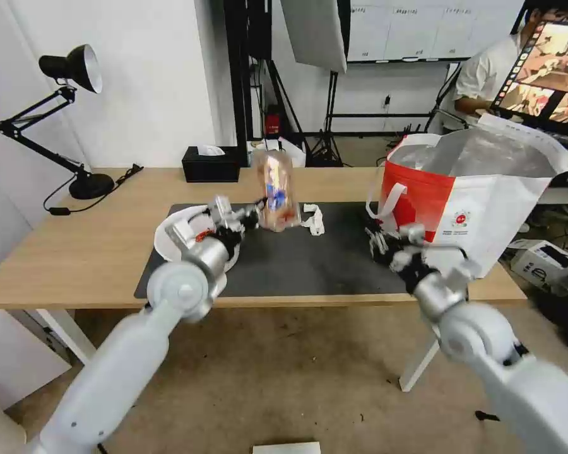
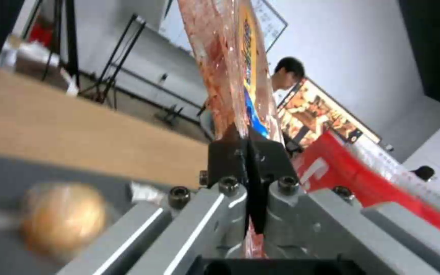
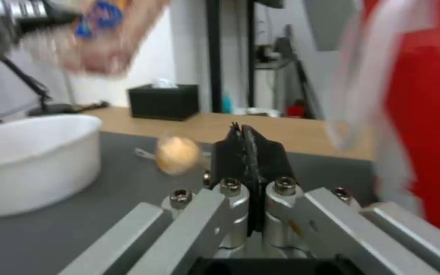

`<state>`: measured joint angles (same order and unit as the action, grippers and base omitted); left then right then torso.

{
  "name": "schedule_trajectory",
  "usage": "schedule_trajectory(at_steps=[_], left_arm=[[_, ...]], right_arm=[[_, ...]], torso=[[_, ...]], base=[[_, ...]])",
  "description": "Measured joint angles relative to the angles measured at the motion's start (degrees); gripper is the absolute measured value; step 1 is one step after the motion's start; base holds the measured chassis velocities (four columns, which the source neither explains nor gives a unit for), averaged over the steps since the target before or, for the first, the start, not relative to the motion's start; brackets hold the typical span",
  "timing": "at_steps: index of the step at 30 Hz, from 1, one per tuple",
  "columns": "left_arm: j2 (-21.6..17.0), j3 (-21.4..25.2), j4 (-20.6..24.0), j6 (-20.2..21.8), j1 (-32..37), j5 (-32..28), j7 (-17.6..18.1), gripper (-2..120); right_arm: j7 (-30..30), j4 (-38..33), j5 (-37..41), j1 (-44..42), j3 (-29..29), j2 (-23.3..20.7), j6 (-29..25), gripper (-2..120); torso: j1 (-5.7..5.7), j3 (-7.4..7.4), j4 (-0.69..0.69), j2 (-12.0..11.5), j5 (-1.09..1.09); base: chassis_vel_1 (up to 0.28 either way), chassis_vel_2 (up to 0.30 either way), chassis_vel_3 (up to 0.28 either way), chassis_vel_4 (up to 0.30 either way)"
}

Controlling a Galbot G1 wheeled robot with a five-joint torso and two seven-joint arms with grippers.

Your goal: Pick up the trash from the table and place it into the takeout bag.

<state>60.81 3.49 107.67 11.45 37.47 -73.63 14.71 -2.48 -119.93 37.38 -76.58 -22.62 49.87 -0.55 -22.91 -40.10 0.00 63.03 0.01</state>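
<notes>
My left gripper is shut on a clear plastic tray smeared with red scraps, held upright above the dark mat. Behind my left wrist sits the white bowl. A clear-wrapped yellowish ball lies on the mat, and a crumpled white wrapper lies beside the held tray. The red-and-white takeout bag stands open at the table's right end. My right gripper hovers shut and empty just left of the bag.
A black tissue box stands at the table's back edge. A black desk lamp occupies the back left corner, its cable trailing over the wood. Boxes lie on the floor right of the table.
</notes>
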Motion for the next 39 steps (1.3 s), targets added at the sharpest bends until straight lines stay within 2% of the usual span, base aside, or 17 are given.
schedule_trajectory(at_steps=[2,3,7,10,11,13,14,17,22,24,25,27,28,31,33,34,39], left_arm=[[0.09,-0.54,-0.43,-0.08,-1.40,-0.10,-0.20,0],[0.35,-1.36,-0.89,-0.20,-2.92,-0.15,-0.52,0],[1.32,-3.02,-1.68,-0.46,-5.51,-0.16,-0.86,0],[4.34,-7.43,-4.26,-1.49,-11.24,0.31,-1.41,0],[4.34,-7.43,-4.26,-1.49,-11.24,0.31,-1.41,0],[7.40,-11.24,-7.42,-2.27,-16.10,2.06,-2.00,0],[7.40,-11.24,-7.42,-2.27,-16.10,2.06,-2.00,0],[12.12,-15.63,-12.16,-3.17,-21.30,4.50,-2.27,0],[16.47,-18.09,-16.50,-3.61,-24.47,6.48,-2.65,0],[20.13,-20.33,-20.37,-3.92,-26.86,8.85,-2.88,0],[20.13,-20.33,-20.37,-3.92,-26.86,8.85,-2.88,0],[23.09,-22.77,-24.18,-4.24,-29.18,12.83,-3.20,0],[23.09,-22.77,-24.18,-4.24,-29.18,12.83,-3.20,0],[27.51,-25.77,-30.56,-4.49,-32.84,17.49,-3.40,0],[28.40,-26.14,-32.05,-4.49,-33.63,18.36,-3.52,0],[30.19,-27.12,-35.57,-4.59,-35.60,21.17,-4.35,0],[30.91,-30.12,-39.82,-6.15,-38.43,27.74,-7.03,0]], right_arm=[[0.26,-0.88,-1.65,-3.28,-2.21,1.11,-0.91,2],[1.03,-1.45,-3.35,-7.05,-4.32,2.42,-2.17,9],[2.14,-1.99,-5.53,-12.53,-6.49,4.31,-4.38,17],[3.63,-1.44,-9.60,-19.23,-8.88,7.60,-9.07,35],[3.63,-1.44,-9.60,-19.23,-8.88,7.60,-9.07,35],[4.53,-0.40,-11.06,-21.91,-10.38,10.13,-11.40,43],[4.53,-0.40,-11.06,-21.91,-10.38,10.13,-11.40,43],[5.11,0.09,-11.37,-23.66,-11.41,11.92,-12.39,61],[5.52,0.40,-11.37,-24.44,-11.70,12.46,-12.45,76],[5.73,0.81,-11.42,-24.94,-11.69,12.50,-12.45,86],[5.73,0.81,-11.42,-24.94,-11.69,12.50,-12.45,86],[6.02,1.22,-11.83,-25.32,-11.62,12.48,-12.45,96],[6.02,1.22,-11.83,-25.32,-11.62,12.48,-12.45,96],[6.20,1.62,-12.13,-25.47,-11.41,12.47,-12.41,100],[6.22,1.71,-12.19,-25.46,-11.35,12.47,-12.39,100],[6.24,1.78,-12.29,-25.39,-11.22,12.49,-12.32,100],[6.25,1.81,-12.32,-25.18,-10.99,12.52,-12.18,100]], torso=[[0.00,0.00,0.00,0.00,0.00],[0.00,0.00,0.00,0.00,-0.01],[0.00,0.00,-0.02,0.00,0.01],[0.00,0.00,-0.01,0.00,0.00],[0.00,0.00,-0.01,0.00,0.00],[-0.01,0.00,-0.01,-0.01,0.00],[-0.01,0.00,-0.01,-0.01,0.00],[-0.01,-0.01,-0.02,-0.01,0.00],[-0.01,-0.01,-0.01,-0.01,0.01],[-0.01,-0.01,0.00,-0.01,0.01],[-0.01,-0.01,0.00,-0.01,0.01],[-0.01,-0.01,-0.01,-0.01,0.02],[-0.01,-0.01,-0.01,-0.01,0.02],[-0.01,-0.01,-0.01,-0.01,0.01],[-0.01,-0.01,-0.01,-0.01,0.02],[-0.01,-0.01,-0.03,-0.01,0.01],[-0.01,-0.01,-0.01,-0.01,0.02]], base=[[0.000,0.000,0.000,0.000],[0.000,0.000,0.000,0.000],[0.000,0.000,0.000,0.000],[0.000,0.000,0.000,0.000],[0.000,0.000,0.000,0.000],[0.000,0.000,0.000,0.000],[0.000,0.000,0.000,0.000],[0.000,0.000,0.000,0.000],[0.000,0.000,0.000,0.000],[0.000,0.000,0.000,0.000],[0.000,0.000,0.000,0.000],[0.000,0.000,0.000,0.000],[0.000,0.000,0.000,0.000],[0.000,0.000,0.000,0.000],[0.000,0.000,0.000,0.000],[0.000,0.000,0.000,0.000],[0.000,0.000,0.000,0.000]])
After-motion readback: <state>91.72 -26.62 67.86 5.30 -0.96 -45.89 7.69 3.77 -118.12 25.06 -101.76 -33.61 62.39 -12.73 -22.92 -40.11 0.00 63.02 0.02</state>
